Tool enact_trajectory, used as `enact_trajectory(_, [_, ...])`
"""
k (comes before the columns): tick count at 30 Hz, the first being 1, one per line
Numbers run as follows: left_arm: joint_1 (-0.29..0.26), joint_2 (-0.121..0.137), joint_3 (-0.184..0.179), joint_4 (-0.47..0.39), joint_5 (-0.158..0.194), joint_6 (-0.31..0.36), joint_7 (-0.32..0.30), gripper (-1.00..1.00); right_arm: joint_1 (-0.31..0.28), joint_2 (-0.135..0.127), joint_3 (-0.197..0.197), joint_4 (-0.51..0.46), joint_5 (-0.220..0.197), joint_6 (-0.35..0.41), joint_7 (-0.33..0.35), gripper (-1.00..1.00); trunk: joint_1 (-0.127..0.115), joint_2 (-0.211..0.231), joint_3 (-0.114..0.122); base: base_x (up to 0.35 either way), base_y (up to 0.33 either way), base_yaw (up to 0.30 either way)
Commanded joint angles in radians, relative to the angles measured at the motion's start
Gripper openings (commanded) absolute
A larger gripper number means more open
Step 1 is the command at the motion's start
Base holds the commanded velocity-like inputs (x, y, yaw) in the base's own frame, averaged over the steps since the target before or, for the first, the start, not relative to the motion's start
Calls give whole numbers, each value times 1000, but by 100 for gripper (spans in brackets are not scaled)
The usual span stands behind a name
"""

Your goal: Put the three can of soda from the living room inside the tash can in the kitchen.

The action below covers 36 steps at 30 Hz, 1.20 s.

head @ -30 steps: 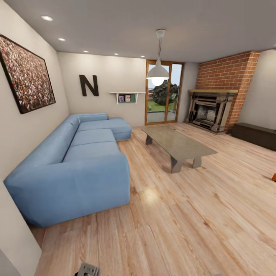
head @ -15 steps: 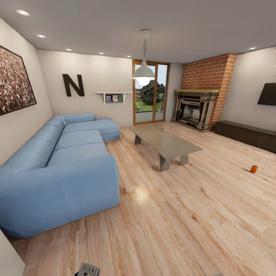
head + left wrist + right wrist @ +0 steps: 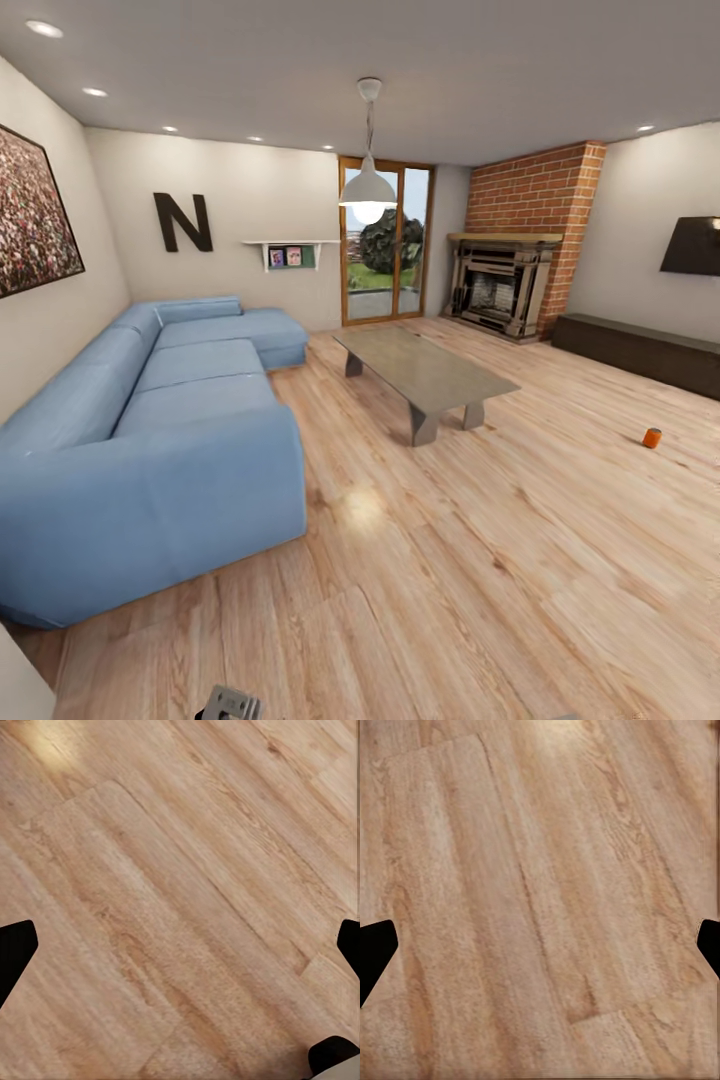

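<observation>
The task is looking barely begun; one small orange-red soda can (image 3: 652, 437) is standing on the light wood plank floor (image 3: 470, 590), well apart from the grey coffee table (image 3: 425, 371); both grippers are hanging spread wide, holding nothing.

sofa (image 3: 150, 440) blue | floor (image 3: 480, 560) light wood planks | fireplace wall (image 3: 535, 195) red brick | can (image 3: 652, 437) orange-red | letter N (image 3: 182, 222) black

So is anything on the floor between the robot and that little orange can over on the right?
Nothing visible. The orange-red soda can stands alone on bare wood floor, well right of the coffee table and short of the dark low cabinet.
</observation>
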Motion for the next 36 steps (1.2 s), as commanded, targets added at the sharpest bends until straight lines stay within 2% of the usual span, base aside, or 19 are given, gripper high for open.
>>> enact_trajectory(1, [0,0,0,0,0,0,0,100,0,0,0,0,0,0,0,100,0,0,0,0,0,-203])
enact_trajectory(36, [0,0,0,0,0,0,0,100,0,0,0,1,0,1,2,100,0,0,0,0,0,-258])
